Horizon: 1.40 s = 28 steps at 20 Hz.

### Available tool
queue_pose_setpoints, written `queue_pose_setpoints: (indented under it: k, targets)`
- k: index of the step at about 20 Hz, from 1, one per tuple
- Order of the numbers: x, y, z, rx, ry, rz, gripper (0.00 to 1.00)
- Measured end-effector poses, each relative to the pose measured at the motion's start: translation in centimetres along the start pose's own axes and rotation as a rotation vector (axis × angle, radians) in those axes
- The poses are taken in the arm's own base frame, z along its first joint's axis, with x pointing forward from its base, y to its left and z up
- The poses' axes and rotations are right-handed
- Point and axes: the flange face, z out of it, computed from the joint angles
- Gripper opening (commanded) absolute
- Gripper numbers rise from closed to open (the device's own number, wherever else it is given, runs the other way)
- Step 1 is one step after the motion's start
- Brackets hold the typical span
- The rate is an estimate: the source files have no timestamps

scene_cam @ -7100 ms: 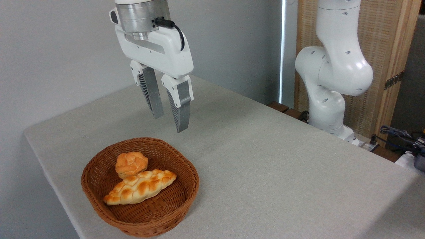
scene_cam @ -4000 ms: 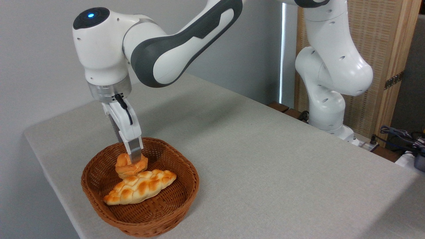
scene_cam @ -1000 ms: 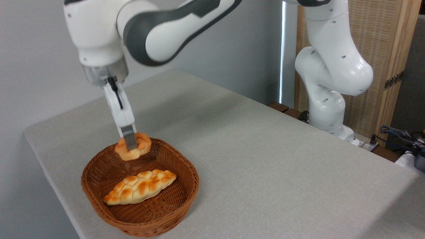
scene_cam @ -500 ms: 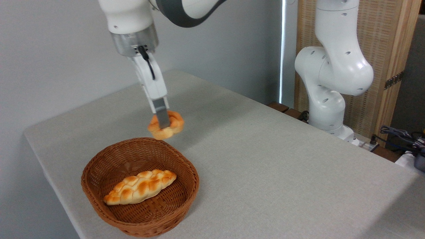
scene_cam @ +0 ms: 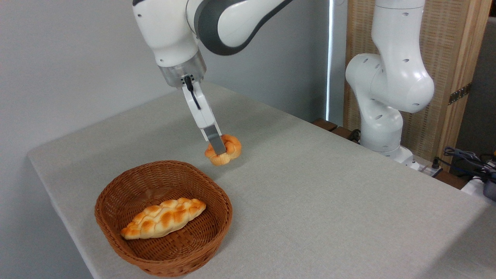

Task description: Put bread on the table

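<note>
Claw (scene_cam: 220, 150) clamped on bread (scene_cam: 224, 150), held just above desk (scene_cam: 329, 201), beyond basket (scene_cam: 162, 217) toward far edge. Likely light, soft, squashable; gripped across lobed middle, gentle squeeze advisable.

Brown wicker basket (scene_cam: 116, 228) sits near the front left, with one long braided loaf (scene_cam: 162, 218) lying in it. Off to the right there's a wooden screen (scene_cam: 449, 58) and some tangled cables (scene_cam: 467, 159) behind.
</note>
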Motion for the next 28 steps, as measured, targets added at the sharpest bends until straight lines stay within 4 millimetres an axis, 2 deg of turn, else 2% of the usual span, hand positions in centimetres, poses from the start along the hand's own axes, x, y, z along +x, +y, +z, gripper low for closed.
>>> queue_pose_setpoints:
  k: [4, 5, 6, 21, 24, 28]
  targets:
    - [0.6, 0.5, 1.7, -0.006, -0.01, 0.014, 0.9]
    - [0.5, 0.5, 1.8, -0.008, -0.011, 0.014, 0.92]
    - [0.5, 0.5, 1.9, -0.008, -0.012, 0.014, 1.0]
    - [0.5, 0.5, 1.6, -0.002, -0.007, 0.013, 1.0]
    - [0.4, 0.3, -0.3, 0.028, 0.017, -0.006, 1.0]
    - [0.2, -0.3, -4.9, 0.099, 0.082, -0.111, 1.0]
